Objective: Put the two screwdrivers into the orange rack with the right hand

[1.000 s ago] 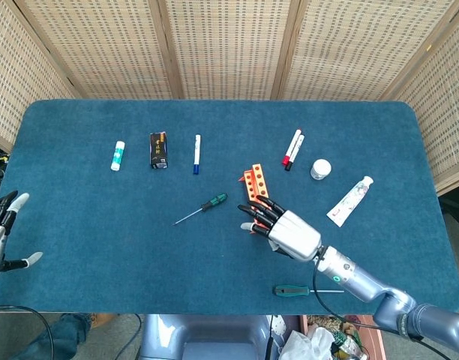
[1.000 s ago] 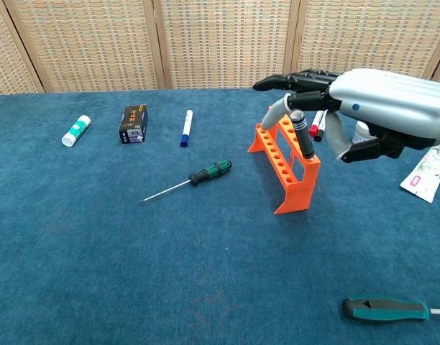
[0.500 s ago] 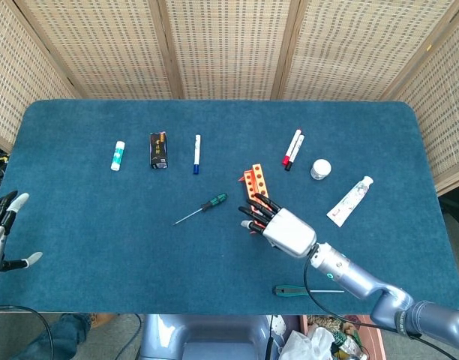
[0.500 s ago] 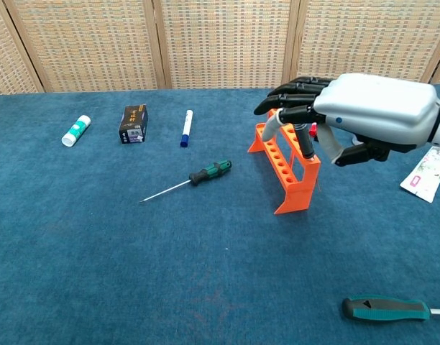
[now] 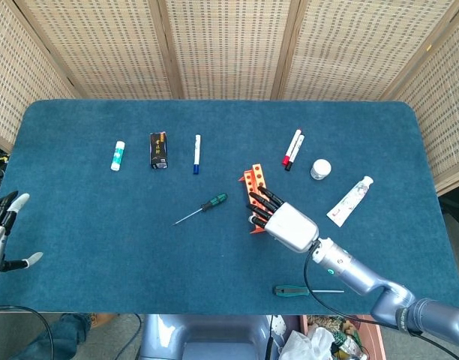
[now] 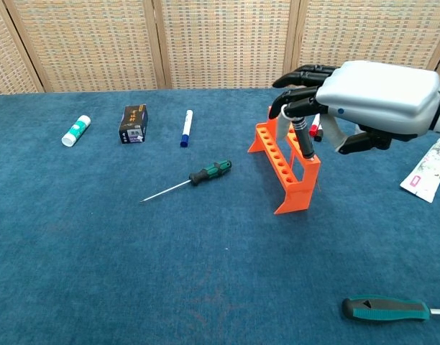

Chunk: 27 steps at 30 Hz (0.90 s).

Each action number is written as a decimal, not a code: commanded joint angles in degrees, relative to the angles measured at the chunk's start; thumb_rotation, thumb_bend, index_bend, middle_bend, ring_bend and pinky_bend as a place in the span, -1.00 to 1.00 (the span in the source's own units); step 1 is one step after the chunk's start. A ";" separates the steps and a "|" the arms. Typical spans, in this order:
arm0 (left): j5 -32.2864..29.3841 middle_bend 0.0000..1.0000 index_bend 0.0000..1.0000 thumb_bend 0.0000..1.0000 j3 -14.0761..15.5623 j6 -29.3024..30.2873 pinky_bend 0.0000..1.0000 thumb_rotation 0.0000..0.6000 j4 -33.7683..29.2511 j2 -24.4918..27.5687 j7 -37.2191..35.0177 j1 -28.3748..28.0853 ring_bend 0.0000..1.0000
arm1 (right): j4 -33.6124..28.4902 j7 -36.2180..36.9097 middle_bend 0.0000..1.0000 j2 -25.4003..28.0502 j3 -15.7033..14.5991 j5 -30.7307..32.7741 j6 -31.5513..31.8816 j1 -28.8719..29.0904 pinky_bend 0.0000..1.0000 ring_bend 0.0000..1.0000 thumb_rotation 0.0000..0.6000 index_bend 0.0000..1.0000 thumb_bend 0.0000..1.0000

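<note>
The orange rack [image 6: 287,167] stands upright on the blue table [image 5: 102,225], right of centre, its row of holes facing up. A dark, slender tool with a black handle [image 6: 300,136] stands tilted in one of the holes near the rack's near end; whether it is a screwdriver cannot be told from these views. The right hand [image 6: 364,97] hovers over the rack's right side, fingers [image 6: 298,75] curled down about the top of that handle; the chest view suggests a grasp, but actual contact cannot be confirmed.

Two screwdrivers lie outside the rack. The small green-handled screwdriver [image 6: 185,180] rests flat on the table to the rack's left, well apart from it, its thin shaft pointing toward the near left. The large green-handled screwdriver [image 6: 385,310] lies near the table's front edge, on the right.

Judged from this layout, both screwdrivers remain to be picked up and slotted, so the task appears to be at an early stage.

The left hand [image 5: 3,232] rests off the table's left edge, fingers spread and holding nothing. Along the far side lie a glue stick [image 5: 118,155], a small black box [image 5: 159,150], a blue-capped pen [image 5: 196,154], one red marker, one black marker, a white jar [image 5: 320,169] and a tube [image 5: 349,201].
</note>
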 commanded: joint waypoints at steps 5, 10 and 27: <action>0.05 -1.00 -1.00 -1.00 -0.01 0.20 -1.00 1.00 -0.05 0.00 -0.05 0.10 -1.00 | 0.47 -0.66 -0.54 0.11 -0.27 0.08 0.04 0.00 -0.84 -0.84 1.00 -0.32 1.00; 0.08 -1.00 -1.00 -1.00 0.00 0.22 -1.00 1.00 -0.04 -0.05 0.08 0.10 -1.00 | 1.05 -1.35 -0.46 0.51 -0.32 0.27 0.32 -0.15 -0.78 -0.78 1.00 -0.30 1.00; -0.01 -1.00 -1.00 -1.00 0.02 0.35 -1.00 1.00 -0.17 -0.43 1.02 0.13 -1.00 | 1.70 -1.82 -0.38 3.65 -1.46 -0.46 3.10 -1.44 -0.62 -0.70 1.00 -0.21 1.00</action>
